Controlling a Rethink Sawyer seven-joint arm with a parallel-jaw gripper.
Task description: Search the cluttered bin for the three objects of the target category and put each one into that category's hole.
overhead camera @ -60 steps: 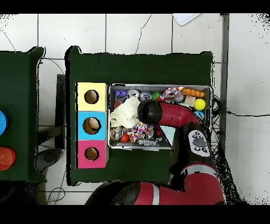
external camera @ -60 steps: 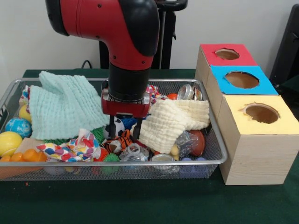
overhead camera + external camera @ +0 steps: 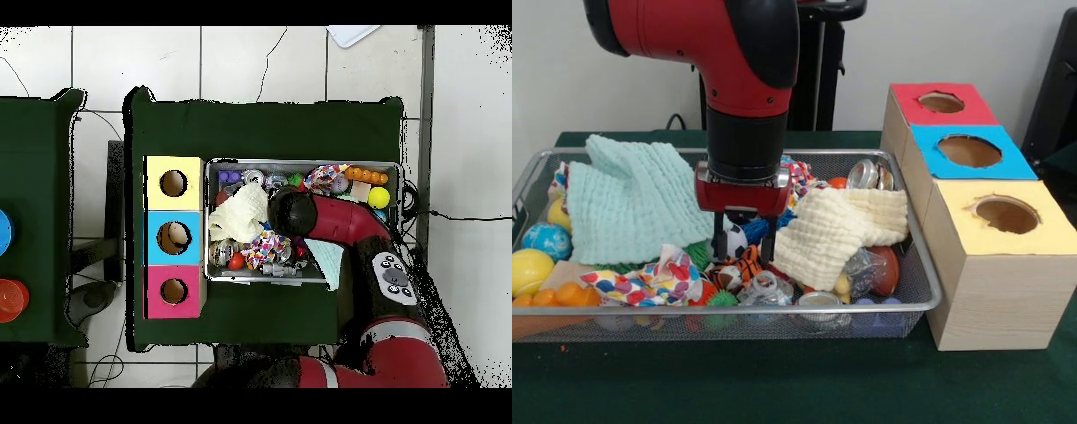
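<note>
Mint cloth (image 3: pixel 631 199), cream cloth (image 3: pixel 834 225), blue-surround hole (image 3: pixel 968 151).

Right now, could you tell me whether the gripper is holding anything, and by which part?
It is holding nothing: the gripper reaches down into the clutter of the bin, and its fingers stand apart with nothing gripped between them.

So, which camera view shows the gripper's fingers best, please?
The front view. There the gripper hangs under the red arm, and its two dark fingers stand apart, reaching down among the toys in the bin. In the overhead view the arm covers the gripper, so the fingers do not show.
</note>
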